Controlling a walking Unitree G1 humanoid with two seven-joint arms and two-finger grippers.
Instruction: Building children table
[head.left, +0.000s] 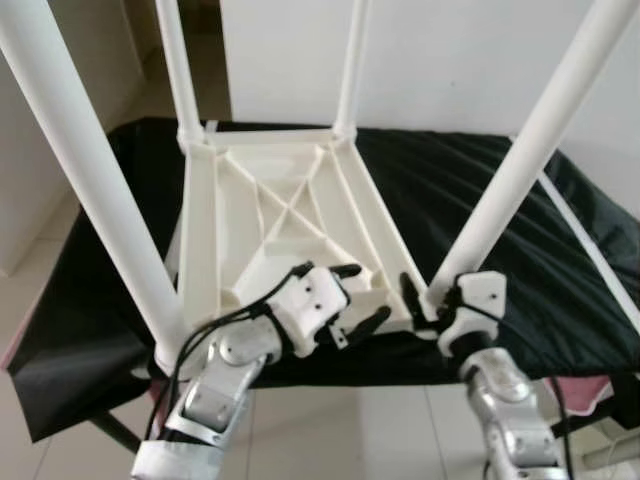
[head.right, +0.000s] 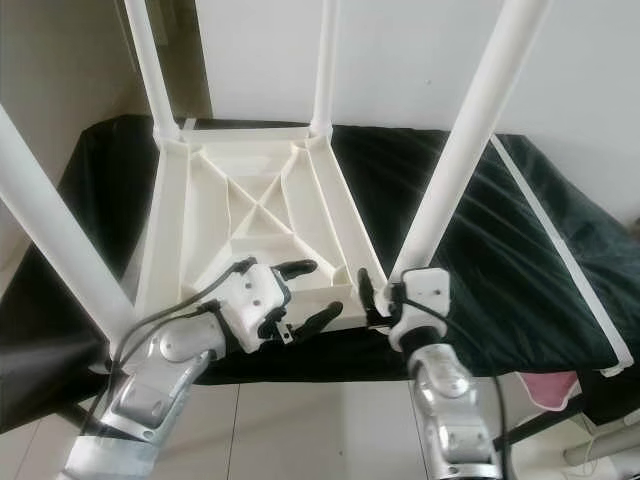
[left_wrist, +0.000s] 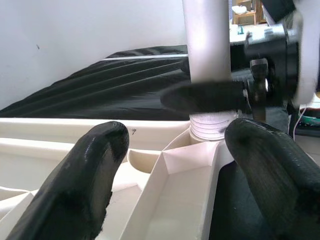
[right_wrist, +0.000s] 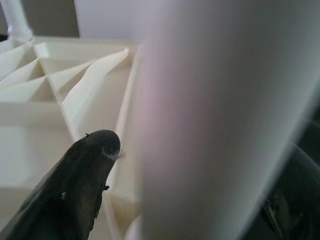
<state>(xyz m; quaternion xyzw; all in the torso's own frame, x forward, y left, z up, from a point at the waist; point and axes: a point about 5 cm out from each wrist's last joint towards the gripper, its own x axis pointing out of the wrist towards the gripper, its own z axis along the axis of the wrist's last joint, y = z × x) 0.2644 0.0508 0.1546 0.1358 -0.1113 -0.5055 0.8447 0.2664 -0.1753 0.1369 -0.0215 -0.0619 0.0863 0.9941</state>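
Table: the upside-down white plastic children's table (head.left: 280, 220) is lying on a black cloth-covered surface (head.left: 480, 190), four legs pointing up.
Left gripper (head.left: 352, 296): hovering fingers spread, empty, over the table's 6 o'clock edge.
Right gripper (head.left: 428, 300): open around the white tubular leg (head.left: 520, 160) at the 5 o'clock corner.

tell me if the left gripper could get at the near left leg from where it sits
Probably not. The left gripper is open over the tabletop's near edge, but the near left leg stands behind it, beside its forearm, and the fingers point away from it.
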